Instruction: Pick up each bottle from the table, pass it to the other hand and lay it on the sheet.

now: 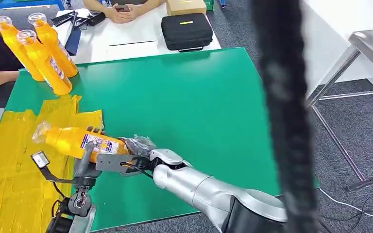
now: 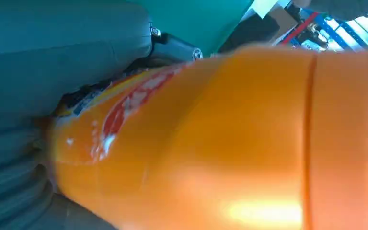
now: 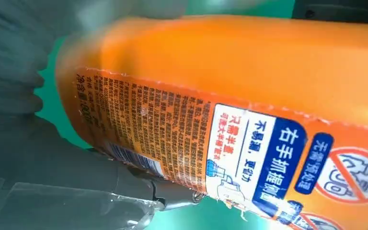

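Item: orange plastic laundry detergent bottle with a clear cap and printed label [image 1: 75, 141], lying on its side in the air over the near left part of the green counter [image 1: 184, 107], at the right edge of the crinkled yellow plastic sheet [image 1: 9, 160]. Long axis runs left to right, slightly tilted; the cap end points left and a little up, over the sheet, the base points right.

Holding: the right robot hand [image 1: 126, 158] is closed around the base end, fingers wrapped over the label; the right wrist view shows the label text close up against the grey thumb. The left robot hand [image 1: 85, 167] reaches up from below at mid-body, a grey finger lying against the bottle's side. Whether it truly grasps or only touches cannot be told: the left wrist view is blurred orange bottle wall [image 2: 220, 143] pressed next to the grey hand cover.

Hidden or cut off: the base of the bottle is covered by the right robot hand; the left arm is cut by the near edge; a thick black cable [image 1: 286, 116] crosses the right of the head view, out of focus.

Other stock: three matching orange bottles [image 1: 41, 51] lean together at the far left corner of the counter. A black zip case [image 1: 187, 31] sits on the white table beyond, where a person's clasped hands [image 1: 124, 12] rest.
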### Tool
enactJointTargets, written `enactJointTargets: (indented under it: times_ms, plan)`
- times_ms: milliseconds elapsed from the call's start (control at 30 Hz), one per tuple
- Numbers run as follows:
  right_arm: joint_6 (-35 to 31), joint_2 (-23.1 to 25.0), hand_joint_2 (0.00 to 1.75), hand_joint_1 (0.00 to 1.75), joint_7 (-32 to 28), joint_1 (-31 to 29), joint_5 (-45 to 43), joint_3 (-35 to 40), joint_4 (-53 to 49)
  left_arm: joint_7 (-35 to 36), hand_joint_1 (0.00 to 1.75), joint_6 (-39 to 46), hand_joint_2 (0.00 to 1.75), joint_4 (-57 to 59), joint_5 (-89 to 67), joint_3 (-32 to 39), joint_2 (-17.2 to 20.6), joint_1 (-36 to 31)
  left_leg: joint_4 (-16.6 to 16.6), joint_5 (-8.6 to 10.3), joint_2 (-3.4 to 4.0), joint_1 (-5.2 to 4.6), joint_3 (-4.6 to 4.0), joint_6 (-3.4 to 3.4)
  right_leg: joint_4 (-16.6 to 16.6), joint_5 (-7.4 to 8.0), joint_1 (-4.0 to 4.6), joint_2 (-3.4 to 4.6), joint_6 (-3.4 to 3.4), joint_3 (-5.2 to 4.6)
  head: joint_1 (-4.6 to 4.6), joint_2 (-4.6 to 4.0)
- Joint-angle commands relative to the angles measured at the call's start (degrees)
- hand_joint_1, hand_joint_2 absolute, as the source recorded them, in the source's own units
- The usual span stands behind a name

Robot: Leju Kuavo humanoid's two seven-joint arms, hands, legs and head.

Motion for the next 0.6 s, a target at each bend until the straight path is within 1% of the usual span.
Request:
enactJointTargets:
  times_ms: [33, 67, 100, 133, 200, 233, 267, 300, 333, 367, 400, 433, 467, 500, 533, 567, 600]
  plan:
    - [2.0, 0.1, 1.75, 1.75, 0.7, 1.8, -0.4, 4.9, 1.0, 2.2, 1.75, -1.2, 1.75, 1.2, 2.7, -3.1, -1.9, -4.4, 0.0, -0.1, -0.3, 0.11, 0.24, -0.15, 0.0, -0.18, 0.11, -0.4, -0.01, 0.38, 0.0, 0.0]
    - [2.0, 0.1, 1.75, 1.75, 0.7, 1.8, -0.5, 4.8, 1.2, 2.2, 1.75, -1.0, 1.75, 1.2, 2.7, -3.1, -1.8, -4.5, 0.0, -0.03, -0.22, 0.07, 0.13, -0.1, 0.0, -0.1, 0.07, -0.29, 0.0, 0.23, -0.02, 0.0]
    - [1.9, 0.1, 1.75, 1.75, 0.7, 1.9, -0.6, 4.7, 1.3, 1.5, 1.75, -0.2, 1.75, 1.1, 1.9, -3.4, -1.7, -4.6, 0.0, -0.12, -0.27, 0.12, 0.27, -0.16, 0.0, -0.19, 0.13, -0.38, -0.01, 0.41, 0.0, 0.0]
    - [1.7, 0.1, 1.75, 1.75, 0.7, 1.9, -0.7, 4.6, 1.5, 0.6, 1.75, 0.7, 1.75, 1.0, 0.7, -3.5, -1.5, -4.7, 0.0, -0.05, -0.2, 0.06, 0.14, -0.11, 0.0, -0.12, 0.07, -0.3, 0.0, 0.25, -0.04, 0.0]
    - [0.7, 0.1, 1.75, 1.75, 0.4, 1.7, -0.8, 4.1, 2.0, -2.7, 1.75, 4.2, 1.75, 0.5, -3.6, -3.7, -1.1, -5.0, 0.1, -0.2, -0.3, 0.17, 0.37, -0.23, 0.0, -0.29, 0.18, -0.47, -0.02, 0.55, -0.02, 0.0]
    - [0.4, 0.1, 1.75, 1.75, 0.2, 1.4, -0.9, 3.8, 2.3, -3.8, 1.75, 5.6, 1.75, 0.2, -5.1, -3.6, -0.9, -5.0, 0.0, -0.05, -0.21, 0.09, 0.14, -0.13, 0.0, -0.12, 0.1, -0.33, -0.01, 0.26, -0.02, 0.0]
    - [0.5, 0.1, 1.75, 1.31, 0.2, 1.3, -0.9, 3.7, 2.4, -3.8, 1.75, 5.7, 1.75, 0.2, -5.1, -3.5, -0.9, -5.1, 0.1, -0.13, -0.29, 0.13, 0.28, -0.19, 0.0, -0.23, 0.15, -0.44, -0.02, 0.44, -0.02, 0.0]
    - [0.3, 0.1, 0.0, 0.0, -1.5, 1.2, -2.2, 1.9, 2.6, -5.2, 1.75, 7.6, 1.75, -0.8, -7.3, -3.1, -0.7, -4.9, 0.0, -0.05, -0.21, 0.09, 0.12, -0.13, 0.0, -0.12, 0.1, -0.33, -0.01, 0.25, -0.02, 0.0]
    - [0.8, 0.1, 0.0, 0.0, -2.0, 0.9, -2.5, 1.5, 3.1, -5.2, 1.75, 7.9, 1.75, -1.0, -7.5, -2.8, -0.6, -4.8, 0.1, -0.17, -0.28, 0.14, 0.32, -0.2, 0.0, -0.26, 0.16, -0.45, -0.02, 0.48, -0.02, 0.0]
    - [1.0, 0.1, 0.0, 0.0, -2.4, 0.8, -2.5, 1.3, 3.4, -5.2, 1.75, 7.9, 1.75, -1.2, -7.6, -2.7, -0.6, -4.7, 0.0, -0.08, -0.18, 0.11, 0.17, -0.15, 0.0, -0.14, 0.12, -0.31, -0.01, 0.29, 0.0, 0.0]
    - [-0.5, 0.1, 0.0, 0.0, -2.6, 0.4, -3.5, -0.8, 4.3, -8.8, 1.75, 13.8, 1.75, -2.7, -13.6, -2.2, -0.3, -4.2, 0.1, -0.18, -0.21, 0.14, 0.31, -0.21, 0.0, -0.24, 0.15, -0.37, -0.02, 0.46, -0.02, 0.0]
    - [-2.1, 0.1, 0.0, 0.0, -5.6, -0.8, -4.2, -3.9, 6.3, -10.9, 1.75, 18.0, 1.75, -4.4, -17.8, -1.4, 0.4, -3.5, 0.0, -0.07, -0.08, 0.08, 0.1, -0.13, 0.0, -0.09, 0.08, -0.2, -0.01, 0.2, 0.02, 0.0]
    - [-2.6, 0.1, 0.0, 0.0, -8.4, -2.0, -4.4, -7.0, 8.2, -12.0, 1.75, 22.3, 1.75, -5.9, -21.9, -0.4, 0.9, -2.9, 0.1, -0.16, -0.1, 0.1, 0.24, -0.19, 0.1, -0.19, 0.11, -0.26, -0.02, 0.36, -0.02, 0.0]
    - [-1.6, 0.0, 0.0, 0.0, -9.4, -2.8, -3.7, -8.6, 9.4, -11.4, 1.75, 21.5, 1.75, -6.4, -22.2, 0.6, 1.1, -2.7, 0.1, -0.08, -0.04, 0.09, 0.11, -0.15, 0.0, -0.09, 0.1, -0.17, -0.02, 0.21, -0.02, 0.0]
    - [-1.3, 0.1, 0.0, 0.0, -9.7, -2.9, -3.2, -9.3, 9.6, -11.1, 1.75, 21.2, 1.75, -6.5, -22.4, 1.0, 1.0, -2.6, 0.2, -0.22, -0.08, 0.15, 0.28, -0.23, 0.1, -0.22, 0.16, -0.25, -0.04, 0.41, 0.02, 0.0]
    - [-1.3, 0.1, 0.0, 0.0, -9.7, -2.9, -3.2, -9.3, 9.6, -11.1, 1.75, 21.2, 1.75, -6.5, -22.4, 1.0, 1.0, -2.6, 0.1, -0.09, -0.05, 0.08, 0.11, -0.15, 0.0, -0.1, 0.08, -0.19, -0.02, 0.21, 0.0, 0.0]
    - [-1.4, 0.1, 0.0, 0.0, -9.7, -2.7, -2.9, -9.4, 9.3, -11.1, 1.75, 21.2, 1.75, -6.5, -22.5, 1.1, 0.8, -2.6, 0.2, -0.2, -0.06, 0.12, 0.28, -0.23, 0.1, -0.22, 0.13, -0.24, -0.04, 0.4, -0.02, 0.0]
